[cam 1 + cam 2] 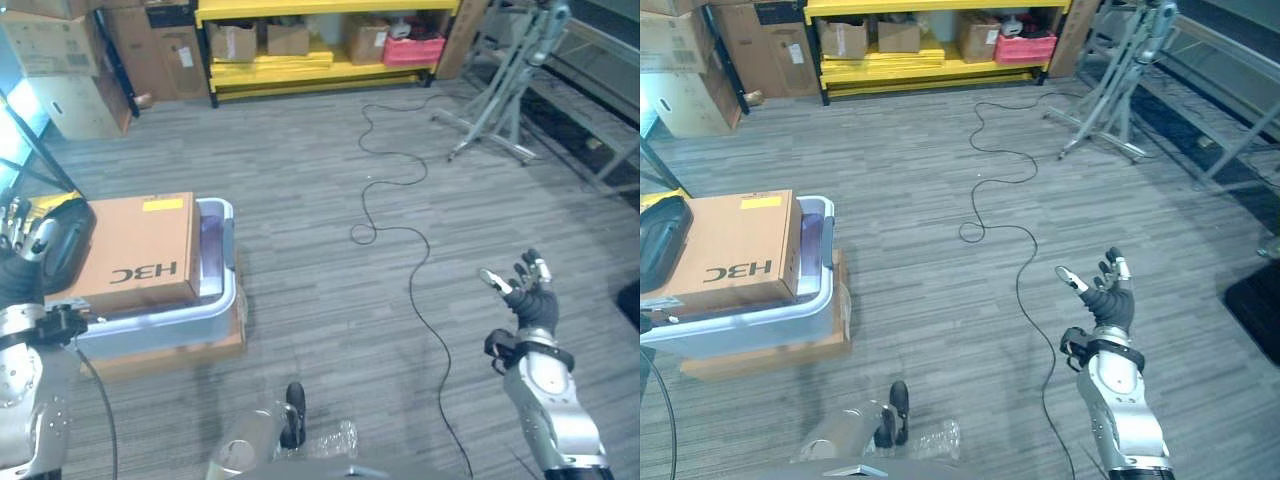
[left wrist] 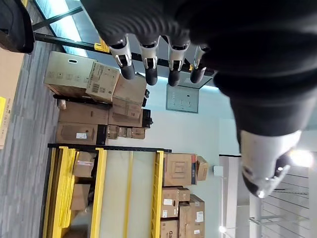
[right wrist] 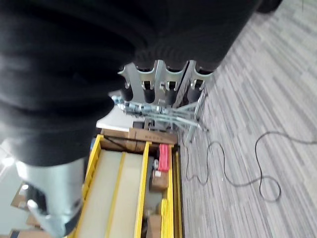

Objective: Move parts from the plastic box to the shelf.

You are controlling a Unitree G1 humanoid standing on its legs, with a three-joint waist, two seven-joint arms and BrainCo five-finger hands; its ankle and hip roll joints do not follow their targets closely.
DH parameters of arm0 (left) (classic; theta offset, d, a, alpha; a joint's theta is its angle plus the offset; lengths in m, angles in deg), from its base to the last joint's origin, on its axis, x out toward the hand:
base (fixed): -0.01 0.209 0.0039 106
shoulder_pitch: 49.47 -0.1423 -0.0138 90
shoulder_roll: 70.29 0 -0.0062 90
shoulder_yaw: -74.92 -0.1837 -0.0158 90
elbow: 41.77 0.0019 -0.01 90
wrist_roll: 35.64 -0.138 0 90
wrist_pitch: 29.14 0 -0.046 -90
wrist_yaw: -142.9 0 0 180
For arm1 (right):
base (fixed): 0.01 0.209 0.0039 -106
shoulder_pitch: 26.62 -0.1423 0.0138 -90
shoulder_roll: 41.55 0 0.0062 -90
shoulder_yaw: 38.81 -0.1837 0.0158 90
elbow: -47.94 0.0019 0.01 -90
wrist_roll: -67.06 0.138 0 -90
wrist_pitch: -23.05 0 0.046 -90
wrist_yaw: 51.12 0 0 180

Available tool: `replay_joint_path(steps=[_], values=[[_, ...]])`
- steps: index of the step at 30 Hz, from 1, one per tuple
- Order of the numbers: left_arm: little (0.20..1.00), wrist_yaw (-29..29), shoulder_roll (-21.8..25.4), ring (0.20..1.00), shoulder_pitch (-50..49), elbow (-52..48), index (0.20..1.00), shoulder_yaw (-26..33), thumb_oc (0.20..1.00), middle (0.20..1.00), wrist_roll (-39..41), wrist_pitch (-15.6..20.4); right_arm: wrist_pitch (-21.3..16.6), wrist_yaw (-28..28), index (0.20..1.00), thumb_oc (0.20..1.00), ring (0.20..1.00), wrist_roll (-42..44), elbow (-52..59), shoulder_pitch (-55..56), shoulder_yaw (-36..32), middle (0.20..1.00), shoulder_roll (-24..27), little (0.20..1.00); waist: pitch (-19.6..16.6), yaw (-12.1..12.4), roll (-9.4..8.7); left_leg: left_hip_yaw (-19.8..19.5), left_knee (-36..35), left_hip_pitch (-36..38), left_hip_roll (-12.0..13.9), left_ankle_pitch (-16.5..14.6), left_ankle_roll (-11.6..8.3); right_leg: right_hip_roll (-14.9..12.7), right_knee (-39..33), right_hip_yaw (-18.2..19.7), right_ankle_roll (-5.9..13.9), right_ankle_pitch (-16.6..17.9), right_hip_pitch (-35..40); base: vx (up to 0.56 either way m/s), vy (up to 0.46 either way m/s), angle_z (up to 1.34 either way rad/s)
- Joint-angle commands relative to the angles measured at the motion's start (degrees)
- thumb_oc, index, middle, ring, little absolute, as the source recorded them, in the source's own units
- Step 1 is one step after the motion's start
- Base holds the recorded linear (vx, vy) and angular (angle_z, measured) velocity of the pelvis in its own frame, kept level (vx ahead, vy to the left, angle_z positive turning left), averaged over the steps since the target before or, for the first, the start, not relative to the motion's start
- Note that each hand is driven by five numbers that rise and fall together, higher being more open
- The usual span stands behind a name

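A translucent grey plastic box (image 1: 226,262) stands on a flat cardboard box at the left. A brown cardboard carton (image 1: 135,250) lies across its top, with a black rounded part (image 1: 66,240) at the carton's left end. The yellow shelf (image 1: 330,60) stands far off against the back wall, with cartons and a red crate (image 1: 413,48) on it. My left hand (image 1: 24,238) is raised beside the black part, apart from it, its fingers (image 2: 148,64) straight and empty. My right hand (image 1: 1108,295) is held up over bare floor at the right, fingers (image 3: 163,87) spread, holding nothing.
A flat cardboard box (image 1: 170,355) lies under the plastic box. Stacked cartons (image 1: 60,70) stand at the back left. A grey metal stand (image 1: 490,110) with splayed legs is at the back right. Grey carpet floor stretches between me and the shelf.
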Motion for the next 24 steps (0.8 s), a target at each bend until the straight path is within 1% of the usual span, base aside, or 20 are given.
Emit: replay_joint_path(steps=[1,3,6,11,12,13,14,15,16,17,18,19,20,21,22,23,24], values=[[1.000,1.87,3.16,1.000,2.67,0.20,1.000,1.48,1.000,1.000,-0.26,1.87,-1.91,1.33,1.000,1.000,1.000,-1.88,2.64,-5.76,-1.77,1.000,1.58,1.000,1.40,3.44,2.23,-2.05,-0.22,-4.40,6.02,0.48,-12.59,-7.16,-11.40,-1.22,0.78,14.21,-0.30,0.08,0.042,0.21],[1.000,3.22,2.73,1.000,2.55,0.69,1.000,1.52,1.000,1.000,-0.24,2.10,-1.49,1.50,1.000,1.000,1.000,-2.42,2.64,-6.27,-1.47,1.000,0.99,1.000,0.84,3.88,2.01,-2.57,-1.74,-2.97,5.60,0.02,-12.26,-7.54,-12.77,-1.67,1.43,14.73,-0.08,0.11,0.026,0.24],[1.000,3.62,2.90,1.000,2.44,1.18,1.000,1.41,1.000,1.000,0.42,2.57,-2.09,1.24,1.000,1.000,1.000,-1.83,2.22,-6.84,-1.36,1.000,0.97,1.000,0.40,4.23,1.70,-3.29,-3.40,-1.90,5.31,0.03,-11.99,-7.91,-13.51,-1.88,2.07,15.21,-0.25,0.06,0.001,0.27],[1.000,5.07,3.38,1.000,3.35,1.98,1.000,1.78,1.000,1.000,0.18,1.54,-1.14,1.38,1.000,1.000,1.000,-2.08,1.93,-7.56,-1.64,1.000,0.88,1.000,-0.29,4.32,1.31,-4.45,-4.34,-0.90,4.76,-0.57,-11.14,-8.11,-12.27,-1.65,2.56,15.16,-0.95,0.11,0.018,0.04],[1.000,5.82,3.35,1.000,3.73,1.99,1.000,1.74,1.000,1.000,0.37,1.21,-1.46,1.71,1.000,1.000,1.000,-1.38,1.98,-7.27,-1.96,1.000,0.68,1.000,-0.61,4.28,1.09,-4.52,-4.74,-0.77,4.17,-0.79,-10.54,-8.35,-10.76,-1.54,3.20,16.09,-1.16,0.11,0.048,0.10],[1.000,6.94,3.37,1.000,4.19,2.04,1.000,1.80,1.000,1.000,0.24,0.67,-1.70,2.12,1.000,1.000,1.000,-1.20,1.99,-7.00,-2.40,1.000,0.39,1.000,-1.04,4.37,0.72,-4.70,-5.58,-0.43,3.19,-1.02,-9.67,-8.80,-8.28,-1.72,4.40,18.33,-1.45,0.13,0.073,0.06],[1.000,7.63,3.40,1.000,4.62,2.04,1.000,1.87,1.000,1.000,0.36,0.17,-1.73,2.64,1.000,1.000,1.000,-1.91,2.06,-6.93,-2.57,1.000,0.10,1.000,-1.26,4.35,0.57,-4.93,-6.52,0.35,2.33,-1.27,-8.76,-9.68,-3.65,-1.89,6.16,21.28,-2.76,0.12,0.099,0.10],[1.000,8.19,3.38,1.000,4.90,2.08,1.000,1.95,1.000,1.000,0.38,-0.07,-2.07,3.33,1.000,1.000,1.000,-2.29,2.01,-7.05,-2.37,1.000,-0.29,1.000,-1.20,4.15,0.96,-5.55,-7.46,1.63,1.74,-1.55,-7.74,-10.77,3.67,-1.45,8.20,24.61,-5.58,0.10,0.142,0.18],[1.000,8.43,3.32,1.000,5.07,2.51,1.000,1.77,1.000,1.000,-0.20,0.39,-2.56,3.83,1.000,1.000,1.000,-2.59,1.98,-7.35,-1.79,1.000,-0.74,1.000,-0.83,3.51,2.04,-6.46,-8.07,3.09,1.66,-1.94,-6.70,-11.80,14.13,-0.10,9.46,27.68,-10.30,0.07,0.152,0.22],[1.000,8.28,3.15,1.000,5.15,3.09,1.000,1.36,1.000,1.000,-0.81,1.20,-2.67,3.83,1.000,1.000,1.000,-3.27,2.03,-7.76,-1.17,1.000,-1.04,1.000,-0.34,2.79,3.31,-6.93,-8.39,4.06,2.21,-2.09,-6.00,-12.18,21.61,1.35,9.22,29.86,-15.16,0.02,0.145,0.26],[1.000,7.59,2.92,1.000,4.89,3.72,1.000,0.92,1.000,1.000,-0.83,2.31,-3.10,3.18,1.000,1.000,1.000,-4.27,1.88,-8.05,-0.45,1.000,-1.44,1.000,0.94,1.66,4.90,-7.51,-8.43,5.14,2.68,-2.22,-5.42,-12.44,27.72,3.56,7.97,29.82,-22.28,-0.01,0.069,0.42],[1.000,6.70,3.02,1.000,4.76,3.85,1.000,0.72,1.000,1.000,-0.49,2.72,-3.45,2.39,1.000,1.000,1.000,-5.01,1.71,-8.20,-0.24,1.000,-1.80,1.000,1.59,1.01,5.93,-8.32,-8.55,5.57,2.94,-2.01,-5.53,-13.12,26.37,4.50,6.32,28.55,-26.74,-0.06,-0.204,0.43],[1.000,5.77,3.85,1.000,6.31,3.46,1.000,0.24,1.000,1.000,0.26,2.26,-4.30,1.84,1.000,1.000,1.000,-5.50,1.78,-8.18,-0.81,1.000,-1.77,1.000,2.84,0.09,6.29,-10.58,-8.92,6.07,3.53,-1.68,-6.84,-12.72,14.05,5.49,4.89,28.34,-27.93,-0.07,-0.402,0.44],[1.000,5.18,4.29,1.000,7.41,3.63,1.000,-0.17,1.000,1.000,0.15,2.67,-5.46,1.32,1.000,1.000,1.000,-4.84,1.51,-8.03,-1.66,1.000,-1.35,1.000,3.73,-0.61,5.45,-11.64,-9.02,6.28,3.44,-2.26,-7.45,-12.60,4.84,6.45,4.99,28.21,-27.90,-0.11,-0.502,0.34],[1.000,4.48,4.52,1.000,8.45,3.91,1.000,-0.60,1.000,1.000,-0.13,3.28,-6.38,0.40,1.000,1.000,1.000,-4.10,1.11,-8.03,-2.56,1.000,-0.95,1.000,4.39,-1.17,5.30,-12.53,-9.23,6.25,4.08,-2.08,-7.97,-11.88,-1.56,6.79,4.88,28.57,-27.16,-0.10,-0.368,0.49],[1.000,3.81,4.28,1.000,9.42,3.92,1.000,-1.02,1.000,1.000,-0.08,3.51,-6.79,-0.38,1.000,1.000,1.000,-3.31,0.68,-8.15,-3.55,1.000,-0.29,1.000,4.93,-1.64,5.20,-13.33,-9.62,6.34,5.01,-1.61,-8.51,-11.04,-4.92,7.37,4.83,27.63,-25.80,-0.07,-0.262,0.87],[1.000,3.47,4.34,1.000,9.92,4.22,1.000,-1.37,1.000,1.000,0.15,3.60,-6.58,-0.46,1.000,1.000,1.000,-3.13,0.46,-8.57,-3.67,1.000,0.17,1.000,5.19,-1.77,4.87,-13.26,-9.56,6.41,5.43,-1.47,-9.00,-11.18,-6.78,7.12,5.03,27.71,-25.10,0.02,-0.337,1.11]])
